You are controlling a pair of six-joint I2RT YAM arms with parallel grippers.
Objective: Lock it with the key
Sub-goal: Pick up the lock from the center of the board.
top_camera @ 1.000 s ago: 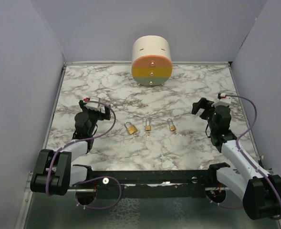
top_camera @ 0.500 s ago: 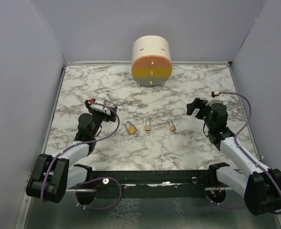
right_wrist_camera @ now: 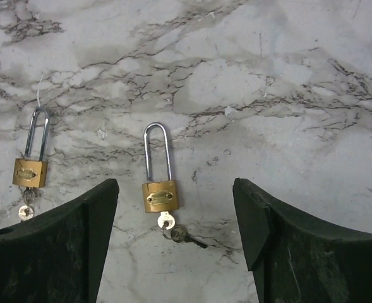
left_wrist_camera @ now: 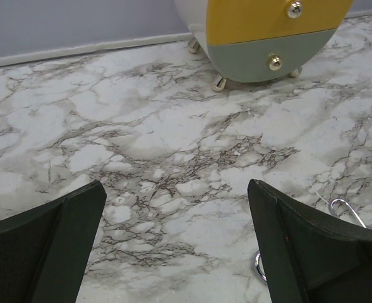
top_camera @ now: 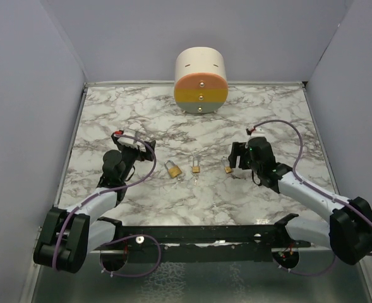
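Three small brass padlocks lie in a row on the marble table: left (top_camera: 172,169), middle (top_camera: 196,167) and right (top_camera: 227,168). In the right wrist view the right padlock (right_wrist_camera: 160,196) lies flat with a key (right_wrist_camera: 165,221) in its keyhole and a second key (right_wrist_camera: 187,237) on the ring. The middle padlock (right_wrist_camera: 30,172) lies to its left. My right gripper (top_camera: 234,158) is open and low over the right padlock, which lies below and ahead of its fingers (right_wrist_camera: 66,240). My left gripper (top_camera: 132,145) is open and empty, left of the left padlock.
A round cream drum (top_camera: 201,79) with an orange, yellow and grey face and small knobs stands at the back centre; it also shows in the left wrist view (left_wrist_camera: 261,31). Grey walls enclose the table (top_camera: 135,113) on three sides. A black bar runs along the near edge.
My right arm has swung left and down from the right side to the right padlock. My left gripper has shifted slightly right and then held still.
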